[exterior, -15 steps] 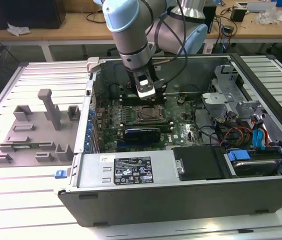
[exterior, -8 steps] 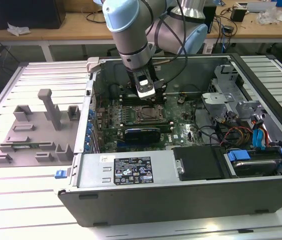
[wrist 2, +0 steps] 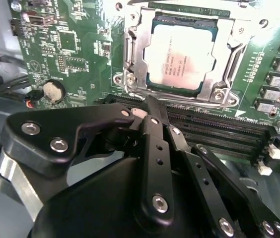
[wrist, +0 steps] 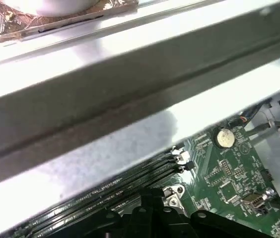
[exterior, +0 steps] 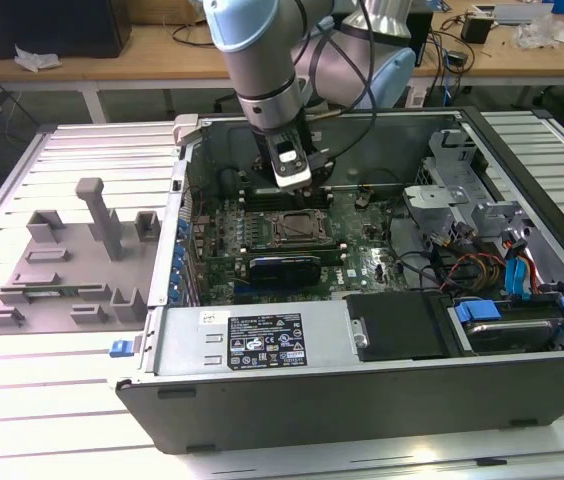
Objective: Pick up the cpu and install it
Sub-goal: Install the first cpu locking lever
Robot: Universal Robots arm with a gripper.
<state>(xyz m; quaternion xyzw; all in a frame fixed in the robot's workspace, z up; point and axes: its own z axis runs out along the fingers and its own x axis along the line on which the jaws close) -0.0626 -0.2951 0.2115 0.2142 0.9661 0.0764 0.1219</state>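
The cpu (wrist 2: pixel 182 54), a flat silver square, lies inside the open metal socket frame (wrist 2: pixel 130 59) on the green motherboard (wrist 2: pixel 75 49). My gripper (wrist 2: pixel 152 104) hangs just above the board beside the socket, over the black memory slots (wrist 2: pixel 219 131). Its black fingers meet at one tip and hold nothing, so it is shut and apart from the cpu. In the exterior view the gripper (exterior: pixel 292 175) sits under the arm, just behind the socket (exterior: pixel 297 230) within the open computer case (exterior: pixel 262 345).
Grey plastic fixture blocks (exterior: pixel 72 265) stand on the table at the exterior view's left. A drive bay and cables (exterior: pixel 502 270) crowd the case on the exterior view's right. A grey case beam (wrist: pixel 130 89) crosses the first wrist view, near a coin battery (wrist: pixel 223 138).
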